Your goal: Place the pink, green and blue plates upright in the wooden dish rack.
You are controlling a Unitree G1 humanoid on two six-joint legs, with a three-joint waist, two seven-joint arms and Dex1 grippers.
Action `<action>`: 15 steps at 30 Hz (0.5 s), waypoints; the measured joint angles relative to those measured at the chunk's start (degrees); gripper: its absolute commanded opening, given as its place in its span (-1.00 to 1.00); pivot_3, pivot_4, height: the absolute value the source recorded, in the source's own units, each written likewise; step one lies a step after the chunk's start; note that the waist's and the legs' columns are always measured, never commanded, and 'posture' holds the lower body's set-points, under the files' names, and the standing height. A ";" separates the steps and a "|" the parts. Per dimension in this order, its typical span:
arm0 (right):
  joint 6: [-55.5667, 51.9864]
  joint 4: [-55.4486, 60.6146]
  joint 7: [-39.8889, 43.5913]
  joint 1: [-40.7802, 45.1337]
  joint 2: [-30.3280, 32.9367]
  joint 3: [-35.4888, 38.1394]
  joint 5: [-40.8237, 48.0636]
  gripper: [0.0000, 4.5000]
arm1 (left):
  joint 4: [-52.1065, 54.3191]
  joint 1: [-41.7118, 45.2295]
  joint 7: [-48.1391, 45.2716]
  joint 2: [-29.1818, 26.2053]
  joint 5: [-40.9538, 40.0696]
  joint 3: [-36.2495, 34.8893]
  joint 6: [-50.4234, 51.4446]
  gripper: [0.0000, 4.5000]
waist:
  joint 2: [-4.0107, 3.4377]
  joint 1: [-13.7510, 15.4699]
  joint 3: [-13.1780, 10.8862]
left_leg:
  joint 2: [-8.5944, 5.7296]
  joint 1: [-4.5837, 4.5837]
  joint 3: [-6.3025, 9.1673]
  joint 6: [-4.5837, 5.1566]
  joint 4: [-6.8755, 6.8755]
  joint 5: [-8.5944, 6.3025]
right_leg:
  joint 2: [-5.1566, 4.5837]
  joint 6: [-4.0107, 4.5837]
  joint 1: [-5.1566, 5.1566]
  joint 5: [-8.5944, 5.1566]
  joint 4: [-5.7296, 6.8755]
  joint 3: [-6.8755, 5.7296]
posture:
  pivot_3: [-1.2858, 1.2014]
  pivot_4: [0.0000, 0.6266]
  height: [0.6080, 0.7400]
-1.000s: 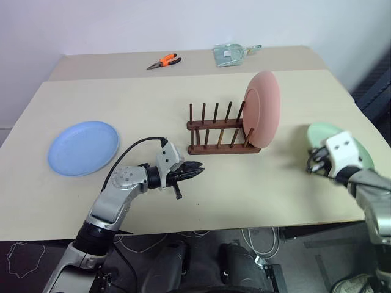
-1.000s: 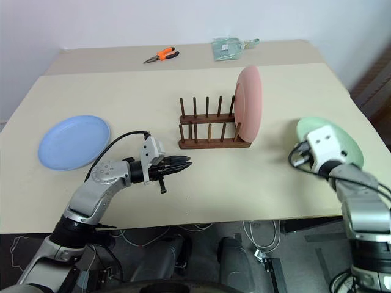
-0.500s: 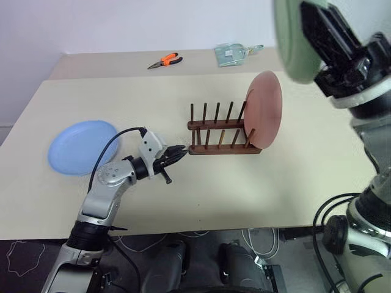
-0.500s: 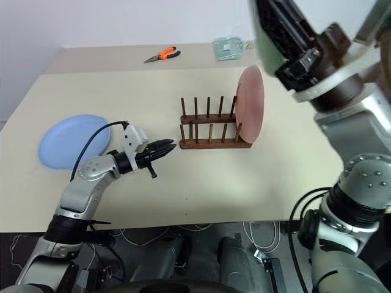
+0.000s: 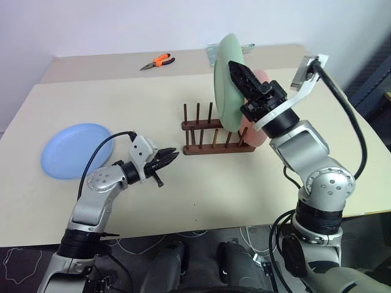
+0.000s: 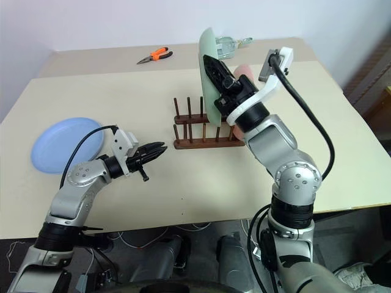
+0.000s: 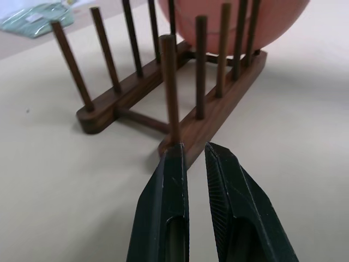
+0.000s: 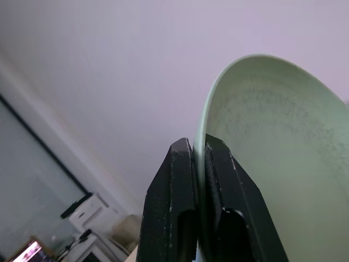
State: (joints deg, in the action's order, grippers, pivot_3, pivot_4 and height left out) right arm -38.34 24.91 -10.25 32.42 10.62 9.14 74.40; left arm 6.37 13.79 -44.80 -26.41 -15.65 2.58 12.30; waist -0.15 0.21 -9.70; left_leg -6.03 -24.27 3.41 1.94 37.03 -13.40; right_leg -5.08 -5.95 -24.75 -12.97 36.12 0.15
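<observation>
Far out to the left of the left pincer, the round light-blue plastic plate [image 5: 74, 149] lies flat on the cream-coloured table [image 5: 201, 183], well apart from everything else.

The left pincer [image 5: 171, 157] hangs low over the table with its two black fingers nearly together, just a thin slit between them, and nothing in its grip. It points at the near left end of the small dark brown wooden dish rack [image 5: 214, 131], which sits just ahead of its tips; in the left wrist view the nearest peg [image 7: 169, 87] stands right past the fingertips, not touching them.

Way back beyond the left pincer, a pair of orange-handled pliers [image 5: 156, 61] lies on the far part of the table.

On the far right end of the rack from that pincer, the round pink plate [image 7: 234, 22] stands upright between the pegs.

The right pincer [image 5: 239, 71] is up in the air above the rack, clamped on the rim of the round pale-green plate [image 5: 227, 82]; the right wrist view shows one finger on each side of the edge. The plate is held on edge, roughly upright, above the rack and just left of the pink one, partly covering it. I can't tell if it touches the pegs.
</observation>
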 measured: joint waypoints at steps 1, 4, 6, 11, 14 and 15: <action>0.00 -0.70 -0.63 -0.21 -0.54 -0.09 -0.14 -0.97 | 0.08 -0.01 0.00 0.00 0.00 0.00 0.09 -0.76 | 0.00 -0.03 0.00 | 0.00 0.00 0.00 0.00 0.00 0.00 | 0.00 0.00 0.00 0.00 0.00 0.00 | 0.03 -0.52 1.00; -0.04 -2.51 -2.09 -0.24 -1.25 -0.75 -0.95 -0.97 | 0.11 -0.02 -0.03 0.01 -0.01 0.03 0.29 -0.76 | 0.00 -0.05 0.00 | 0.00 0.00 0.00 0.00 0.00 0.00 | 0.01 0.00 -0.01 0.00 0.00 0.00 | 0.03 -0.52 1.00; -0.06 -3.71 -2.62 -0.21 -1.63 -0.75 -1.10 -0.97 | 0.11 -0.06 -0.07 0.09 0.00 0.07 0.42 -0.76 | 0.00 -0.05 0.00 | 0.00 0.00 0.00 0.00 0.00 0.00 | 0.01 0.00 -0.01 0.00 0.00 0.00 | 0.03 -0.52 1.00; -0.05 -7.34 -2.98 0.92 -1.97 -0.66 -2.23 -0.34 | 0.12 -0.06 -0.12 0.33 0.01 0.28 0.64 -0.76 | 0.00 -0.08 0.00 | -0.01 0.00 0.00 0.00 0.00 0.00 | 0.02 0.00 -0.01 0.00 0.00 0.00 | 0.03 -0.52 1.00; -0.08 -8.93 -2.76 1.53 -1.97 -0.67 -3.50 0.36 | 0.12 -0.06 -0.17 0.50 0.01 0.68 0.67 -0.76 | 0.00 -0.16 0.00 | 0.00 0.00 0.00 0.00 -0.01 0.00 | 0.02 0.00 -0.01 0.00 0.00 0.00 | 0.03 -0.52 1.00; -0.11 -9.13 -2.68 1.54 -1.97 -0.68 -3.77 0.59 | 0.12 -0.06 -0.17 0.50 0.01 0.71 0.68 -0.76 | 0.00 -0.17 0.00 | 0.00 0.00 0.00 0.00 -0.01 0.00 | 0.02 0.00 -0.01 0.00 0.00 0.00 | 0.03 -0.52 1.00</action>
State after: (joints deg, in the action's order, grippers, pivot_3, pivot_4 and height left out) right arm -38.45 15.78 -12.93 33.95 8.65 8.46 70.63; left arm 6.49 13.73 -44.97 -25.91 -15.65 3.29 12.98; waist -0.15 0.04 -9.70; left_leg -6.04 -24.27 3.40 1.94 37.02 -13.39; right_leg -5.06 -5.95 -24.76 -12.97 36.12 0.15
